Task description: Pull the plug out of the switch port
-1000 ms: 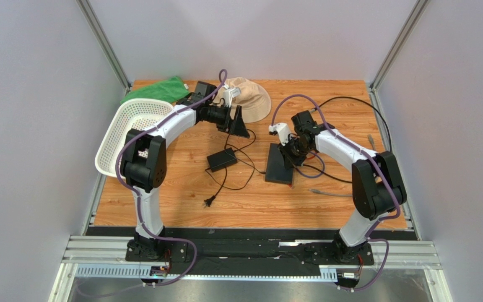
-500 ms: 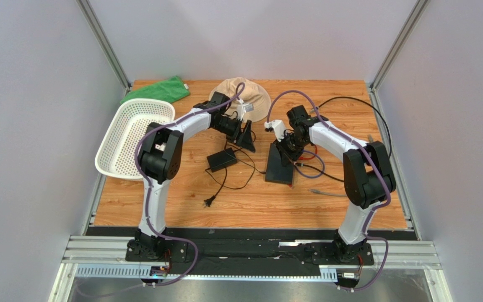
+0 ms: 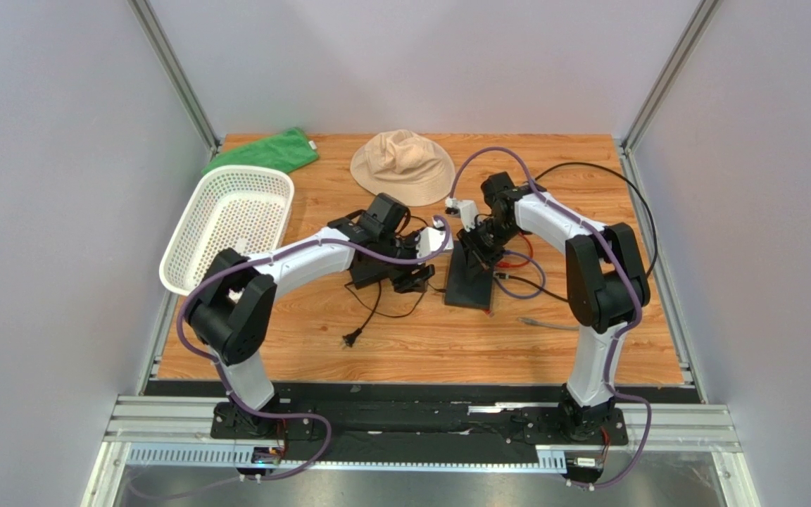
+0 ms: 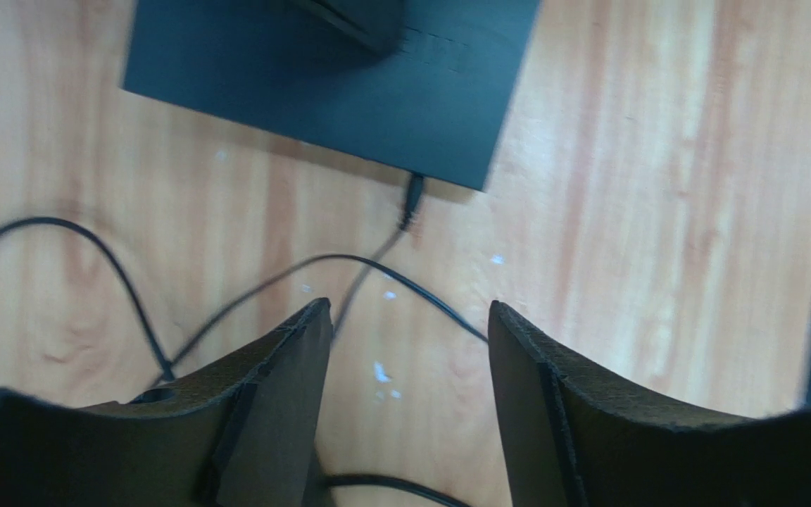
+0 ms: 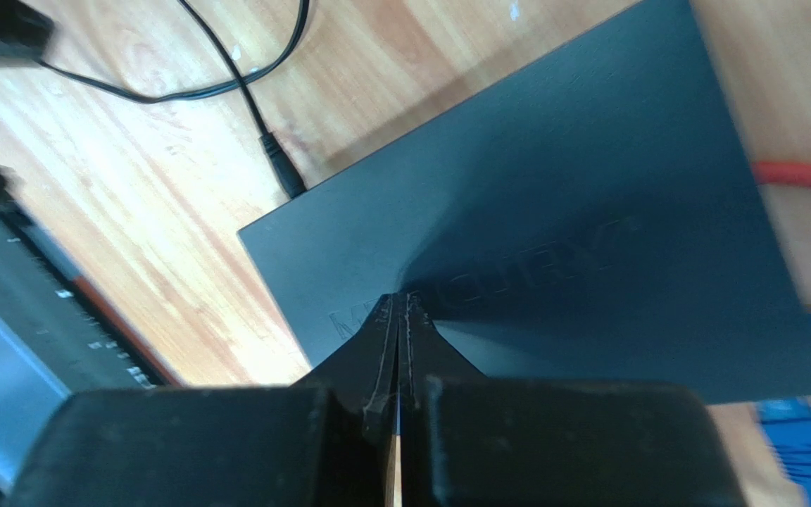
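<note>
The switch [image 3: 471, 283] is a thin flat black box lying on the wood at mid-table. In the left wrist view the switch [image 4: 325, 74] fills the top, with a small black plug [image 4: 412, 201] in its near edge and a thin black cable trailing from it. My left gripper [image 4: 408, 315] is open and empty, a short way back from the plug and lined up with it; it also shows in the top view [image 3: 418, 277]. My right gripper [image 5: 399, 306] is shut, its tips resting on the switch's top face [image 5: 547, 232]. The plug [image 5: 283, 174] sits at that face's left edge.
A black power-adapter brick [image 3: 365, 279] lies partly under my left arm, with a loose mains plug [image 3: 352, 339] nearer me. A white basket [image 3: 230, 227] stands at the left, with a green cloth [image 3: 267, 151] and a beige hat [image 3: 402, 164] at the back. Red [image 5: 801, 174] and blue [image 5: 801, 444] cables run along the switch's right side.
My left arm has swung from the hat at the back down to the switch's left side, with the gripper open. My right gripper has stayed shut on the switch, shifting slightly.
</note>
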`<action>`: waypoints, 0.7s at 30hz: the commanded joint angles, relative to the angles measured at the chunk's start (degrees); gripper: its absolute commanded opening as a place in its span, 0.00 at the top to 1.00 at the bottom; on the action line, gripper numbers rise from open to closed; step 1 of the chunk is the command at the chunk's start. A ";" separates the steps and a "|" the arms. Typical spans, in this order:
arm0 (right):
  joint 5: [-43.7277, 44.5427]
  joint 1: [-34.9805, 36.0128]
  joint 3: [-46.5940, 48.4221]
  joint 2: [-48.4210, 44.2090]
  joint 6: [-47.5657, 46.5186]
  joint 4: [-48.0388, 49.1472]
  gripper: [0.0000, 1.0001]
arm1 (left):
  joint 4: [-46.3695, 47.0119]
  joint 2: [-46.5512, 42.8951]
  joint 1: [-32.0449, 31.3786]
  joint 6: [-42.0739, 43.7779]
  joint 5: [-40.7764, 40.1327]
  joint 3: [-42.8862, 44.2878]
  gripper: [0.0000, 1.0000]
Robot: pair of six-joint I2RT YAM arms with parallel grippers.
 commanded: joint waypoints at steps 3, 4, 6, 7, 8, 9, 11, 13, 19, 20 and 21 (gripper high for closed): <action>4.08 -1.29 -3.96 4.22 2.52 -2.07 1.00 | 11.73 2.64 -1.15 3.52 -10.13 1.38 0.36; 3.38 -1.55 -4.22 4.57 2.61 -1.71 1.00 | 12.34 3.60 -1.50 3.70 -10.75 1.73 0.36; 2.67 -2.96 -4.49 5.54 3.57 -1.71 1.00 | 12.35 4.49 -2.56 4.92 -11.54 2.70 0.37; 2.15 -3.40 -4.40 7.02 4.01 -1.89 1.00 | 12.26 5.36 -3.00 5.54 -11.72 2.96 0.37; 1.27 -4.36 -4.31 7.82 4.36 -1.80 1.00 | 12.17 5.63 -3.26 6.85 -11.63 3.05 0.38; 0.74 -4.72 -4.31 8.52 4.80 -1.89 1.00 | 11.91 5.90 -3.79 7.64 -10.85 3.06 0.39; -1.10 -5.33 -4.49 10.28 4.90 -1.80 1.00 | 10.24 6.16 -4.05 9.84 -8.05 3.06 0.39; -1.98 -5.42 -4.75 11.25 5.42 -1.28 1.00 | 8.66 6.25 -4.49 11.16 -6.71 2.79 0.38; -4.62 -6.04 -5.19 11.43 3.41 -0.83 1.00 | 7.33 7.13 -4.67 11.96 -5.57 1.92 0.34; -4.80 -6.04 -5.36 11.26 2.88 -0.83 1.00 | 7.25 7.04 -4.67 11.87 -4.78 1.74 0.34; -4.97 -6.04 -5.28 11.34 2.61 -0.83 1.00 | 6.55 7.39 -4.76 11.78 -4.17 2.26 0.33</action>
